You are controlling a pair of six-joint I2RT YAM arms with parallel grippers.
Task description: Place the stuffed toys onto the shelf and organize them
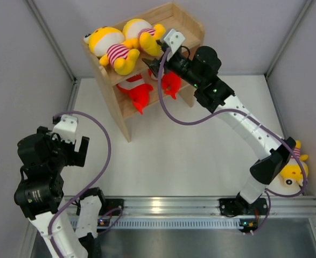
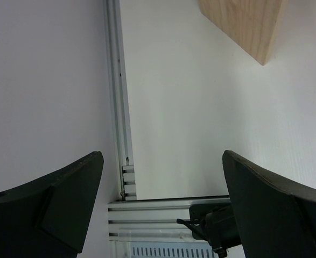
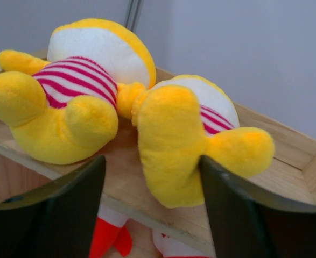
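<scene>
The wooden shelf [image 1: 185, 26] stands at the far middle of the table. Two yellow stuffed toys in striped shirts lie on its top tier, one on the left [image 1: 108, 47] and one on the right [image 1: 145, 33]. Two red fish toys [image 1: 139, 92] [image 1: 171, 83] sit on the lower tier. My right gripper [image 1: 154, 63] is open at the top tier's front edge. In the right wrist view its jaws [image 3: 152, 209] stand either side of the right toy's leg [image 3: 171, 142]. A third yellow toy [image 1: 293, 171] lies near the right arm's base. My left gripper [image 1: 72, 152] [image 2: 163, 204] is open and empty.
Grey walls close in the table on the left, right and far side. An aluminium rail [image 1: 163, 205] runs along the near edge. The shelf's side panel corner [image 2: 249, 27] shows in the left wrist view. A purple cable [image 1: 106, 145] loops from the left arm.
</scene>
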